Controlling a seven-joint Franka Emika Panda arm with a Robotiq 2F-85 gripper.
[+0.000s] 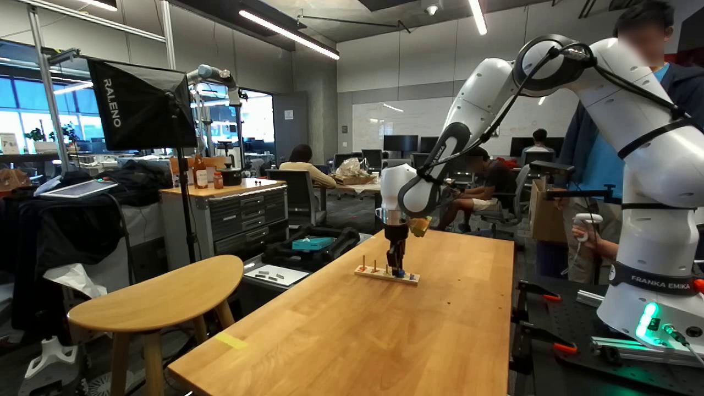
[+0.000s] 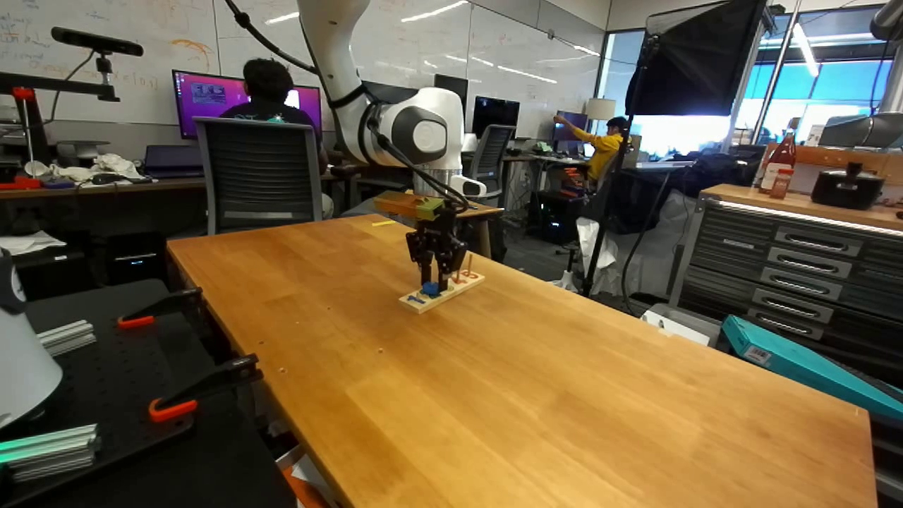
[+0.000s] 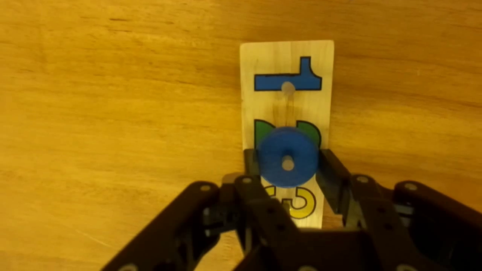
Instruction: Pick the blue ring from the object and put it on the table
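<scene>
Your gripper (image 3: 289, 160) clamps its jaws L & R on the blue ring (image 3: 272, 162) | ring sits rd. a peg (image 3: 288, 163) of the wooden holder (image 3: 263, 105) | wrist cam: btwn blue 1 (image 3: 273, 83), far, & yellow 3 (image 3: 309, 205), near | holder on table (image 1: 396, 330)

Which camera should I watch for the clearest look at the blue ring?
The wrist view: it looks down on the blue ring, showing its full round outline and the peg through its hole. In both exterior views it is only a small blue patch at the lower end of the gripper.
</scene>
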